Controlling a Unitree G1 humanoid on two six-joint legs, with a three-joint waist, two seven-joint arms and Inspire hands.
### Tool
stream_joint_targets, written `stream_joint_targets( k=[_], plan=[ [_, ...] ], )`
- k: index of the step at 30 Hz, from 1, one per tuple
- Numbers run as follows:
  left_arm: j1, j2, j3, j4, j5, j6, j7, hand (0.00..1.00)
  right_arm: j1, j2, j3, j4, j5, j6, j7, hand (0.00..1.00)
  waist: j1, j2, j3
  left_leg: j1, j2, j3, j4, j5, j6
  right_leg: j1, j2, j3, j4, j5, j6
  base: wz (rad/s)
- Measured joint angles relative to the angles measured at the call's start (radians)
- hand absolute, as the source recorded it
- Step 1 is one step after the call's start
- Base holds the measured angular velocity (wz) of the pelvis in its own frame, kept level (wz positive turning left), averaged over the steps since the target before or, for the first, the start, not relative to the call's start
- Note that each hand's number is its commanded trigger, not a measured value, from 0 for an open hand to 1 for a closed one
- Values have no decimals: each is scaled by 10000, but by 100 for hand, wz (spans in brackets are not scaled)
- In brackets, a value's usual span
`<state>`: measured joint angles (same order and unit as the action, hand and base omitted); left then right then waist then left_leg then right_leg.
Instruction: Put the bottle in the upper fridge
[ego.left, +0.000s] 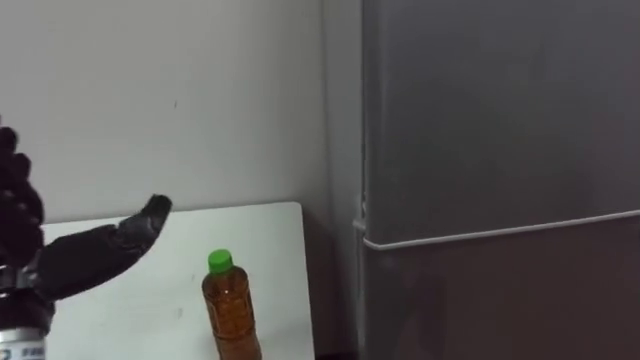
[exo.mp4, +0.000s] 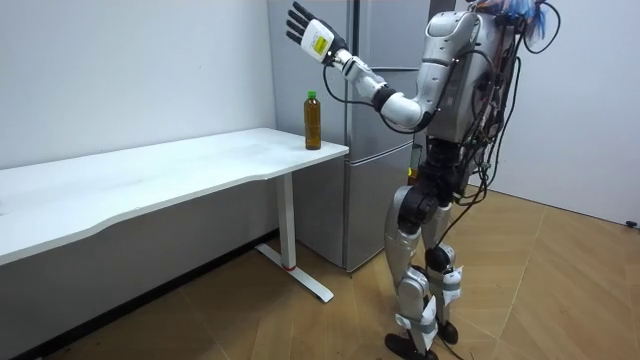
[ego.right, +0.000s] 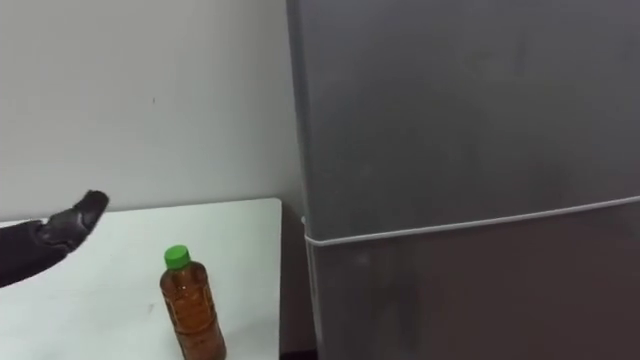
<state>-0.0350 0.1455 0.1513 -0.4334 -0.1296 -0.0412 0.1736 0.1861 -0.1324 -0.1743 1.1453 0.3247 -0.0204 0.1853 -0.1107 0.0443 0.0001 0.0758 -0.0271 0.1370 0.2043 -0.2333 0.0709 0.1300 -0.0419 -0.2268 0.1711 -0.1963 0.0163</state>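
Bottle (ego.left: 231, 312) stands upright on table (ego.left: 268, 240), near the end beside fridge (ego.left: 500, 150); green cap on, amber liquid inside; nothing touches it; left hand (ego.left: 78, 260) is raised above and left of bottle, apart from it; fingers straight and spread, thumb out toward fridge, holding nothing; both fridge doors are closed; robot stands upright facing fridge and table end
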Motion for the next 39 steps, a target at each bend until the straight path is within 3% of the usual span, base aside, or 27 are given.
stream_joint_targets(
  k=[8,16,23,27,29,39],
  plan=[
    [-533,-145,-1257,0,-206,480,-1902,0,-327,-53,329,331,196,9,247,0,-334,-75,16,-55,6,179,2,2,5,-86,3,282,-2,18,8,-6],
    [-635,-192,-2158,19,-177,736,-2713,0,-646,-70,550,449,247,140,353,0,-744,-45,6,-175,7,127,23,-10,21,-134,0,301,-5,24,15,3],
    [-880,-208,-2766,240,-407,888,-3881,0,-831,-113,811,493,244,230,358,0,-806,48,24,-162,12,138,13,-10,20,-149,12,317,-3,28,13,0],
    [-880,-206,-2904,549,-594,901,-4194,0,-890,-125,1036,491,250,230,364,0,-808,47,25,-132,19,162,13,-9,20,-138,12,316,5,28,13,0],
    [-880,-201,-2977,770,-744,1069,-4283,0,-912,-136,1149,491,296,233,366,0,-799,41,29,-125,18,164,13,-9,20,-137,12,323,-1,28,13,0],
    [-880,-189,-3213,879,-920,1074,-4221,0,-909,-233,1539,454,633,222,360,0,-803,66,68,-116,19,149,5,-6,18,-87,18,322,-13,28,12,0]
  ],
)
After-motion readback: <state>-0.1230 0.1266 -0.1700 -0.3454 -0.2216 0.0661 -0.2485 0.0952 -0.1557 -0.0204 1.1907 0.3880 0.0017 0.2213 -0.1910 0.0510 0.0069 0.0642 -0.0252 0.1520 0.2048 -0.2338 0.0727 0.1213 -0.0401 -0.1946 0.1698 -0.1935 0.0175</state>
